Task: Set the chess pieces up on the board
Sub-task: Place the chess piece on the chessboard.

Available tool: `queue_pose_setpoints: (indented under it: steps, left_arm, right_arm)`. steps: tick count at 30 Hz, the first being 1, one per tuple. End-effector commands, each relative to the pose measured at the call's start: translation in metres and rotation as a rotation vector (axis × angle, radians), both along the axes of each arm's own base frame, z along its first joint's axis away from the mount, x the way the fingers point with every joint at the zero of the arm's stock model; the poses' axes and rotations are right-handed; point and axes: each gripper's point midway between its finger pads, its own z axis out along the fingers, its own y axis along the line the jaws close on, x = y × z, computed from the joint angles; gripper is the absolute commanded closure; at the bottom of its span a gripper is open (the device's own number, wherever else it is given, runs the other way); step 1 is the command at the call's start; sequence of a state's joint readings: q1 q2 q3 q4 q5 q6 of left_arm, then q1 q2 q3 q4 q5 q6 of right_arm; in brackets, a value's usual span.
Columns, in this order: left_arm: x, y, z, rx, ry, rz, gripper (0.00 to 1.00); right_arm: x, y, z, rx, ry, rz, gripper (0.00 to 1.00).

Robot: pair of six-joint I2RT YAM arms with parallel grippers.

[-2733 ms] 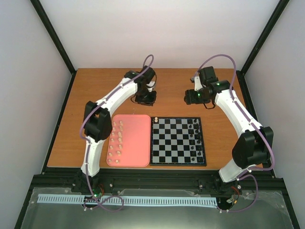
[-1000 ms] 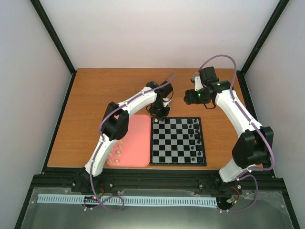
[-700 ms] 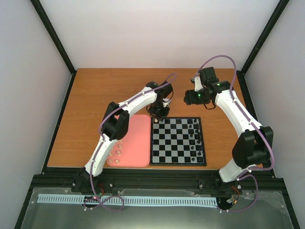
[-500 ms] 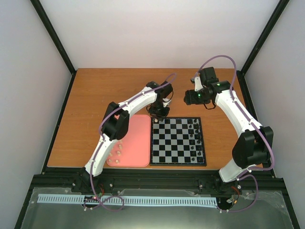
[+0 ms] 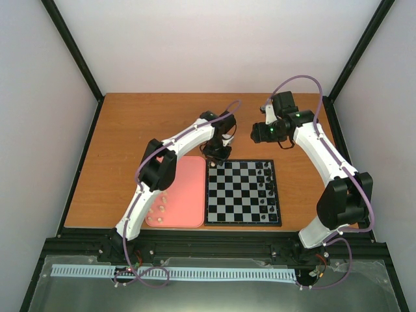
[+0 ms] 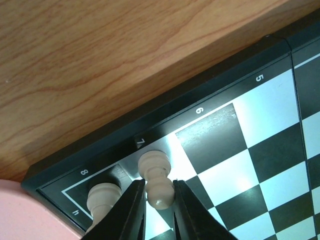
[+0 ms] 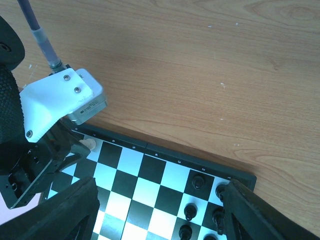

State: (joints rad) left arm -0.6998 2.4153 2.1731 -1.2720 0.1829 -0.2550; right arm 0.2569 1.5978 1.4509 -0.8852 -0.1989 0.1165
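The chequered board (image 5: 234, 195) lies right of the pink tray (image 5: 185, 188). My left gripper (image 5: 217, 156) is at the board's far left corner. In the left wrist view it (image 6: 159, 200) is opening around a cream chess piece (image 6: 156, 177) that stands upright on the pale square by the 7 mark. A second cream piece (image 6: 102, 197) stands on the corner square beside it. A few cream pieces (image 5: 160, 207) show on the tray's left part. My right gripper (image 5: 259, 133) hovers open and empty over the board's far edge (image 7: 150, 172).
Black pieces (image 5: 265, 185) fill the board's right two columns and also show in the right wrist view (image 7: 198, 182). My left arm crosses over the tray and hides part of it. Bare wooden table (image 5: 143, 123) lies behind the board and tray.
My left arm swung from behind the tray to the board's far left corner and lowered there; over the last second it has hardly moved. The right arm has stayed still.
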Motion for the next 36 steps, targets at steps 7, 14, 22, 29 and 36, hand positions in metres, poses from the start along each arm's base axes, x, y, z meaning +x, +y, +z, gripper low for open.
queue_pose_setpoints:
  steps: [7,14,22,29,36]
  left_arm:
    - [0.000,-0.007,-0.002,0.001,-0.002,-0.027,0.74]
    - [0.002,-0.011,0.002,-0.019,-0.012,-0.030,0.68]
    - [0.002,-0.014,0.007,-0.041,-0.014,-0.035,0.67]
    - [0.003,-0.024,0.019,-0.099,-0.026,-0.044,0.64]
    - [0.011,-0.025,0.034,-0.109,-0.072,-0.033,0.57]
  right_arm:
    - [0.002,-0.001,0.001,0.014,-0.008,0.000,0.32]
    - [0.003,0.000,0.002,0.019,-0.009,0.002,0.32]
    - [0.004,0.002,0.003,0.026,-0.007,0.006,0.32]
    - [0.006,0.004,0.005,0.033,-0.007,0.012,0.32]
    - [0.005,0.005,0.004,0.038,-0.005,0.018,0.32]
